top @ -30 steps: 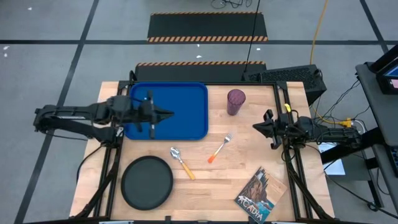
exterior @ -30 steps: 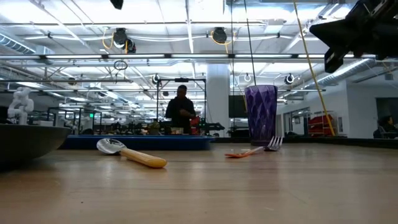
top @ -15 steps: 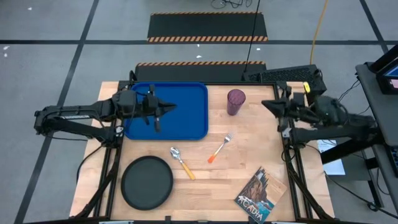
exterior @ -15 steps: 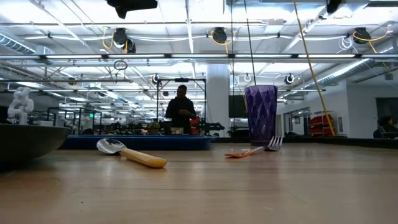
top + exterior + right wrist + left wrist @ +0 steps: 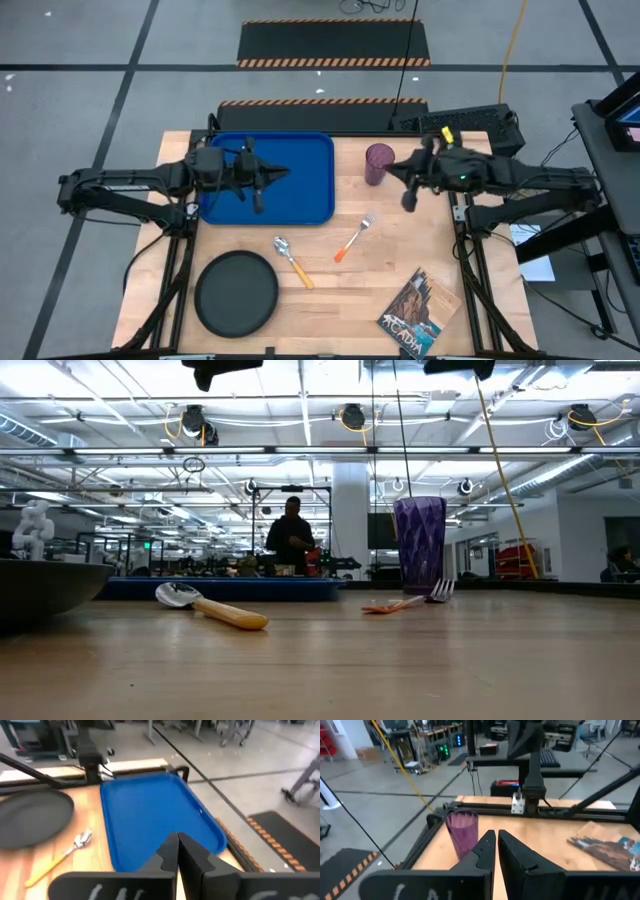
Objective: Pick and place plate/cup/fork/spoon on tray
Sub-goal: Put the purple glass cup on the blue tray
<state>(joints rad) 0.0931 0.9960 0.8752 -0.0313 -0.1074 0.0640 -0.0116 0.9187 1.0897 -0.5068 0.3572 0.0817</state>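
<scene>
Since the earlier frames the right arm had swung in from the table's right edge, so that the right gripper (image 5: 403, 185) hung just right of the small dark purple plastic cup (image 5: 379, 163), above the table; the left arm had barely shifted. The right gripper's two dark fingers (image 5: 172, 851) were pressed together with nothing between them. The cup stood upright on the bare wood at the far side of the table, just right of the large rectangular bright blue plastic tray (image 5: 300, 205), apart from it.

Nearer than the cup lay the small fork with silver tines and an orange plastic handle (image 5: 354, 238), tines pointing far and right. To its left lay the small spoon with a silver bowl and a yellow-orange plastic handle (image 5: 293, 260), bowl toward the far left. The two were near each other but not touching. The round flat black plate with a raised rim (image 5: 237, 292) sat at the near left of the wooden table (image 5: 400, 250), well apart from the tray.

The left gripper (image 5: 270, 178) hovered over the tray, its fingers (image 5: 485, 851) closed with only a thin slit between them and holding nothing. The tray held nothing.

At the near right corner lay a book with a printed colour cover (image 5: 413, 315). In the low view a person (image 5: 291, 538) stood in the room beyond the table.
</scene>
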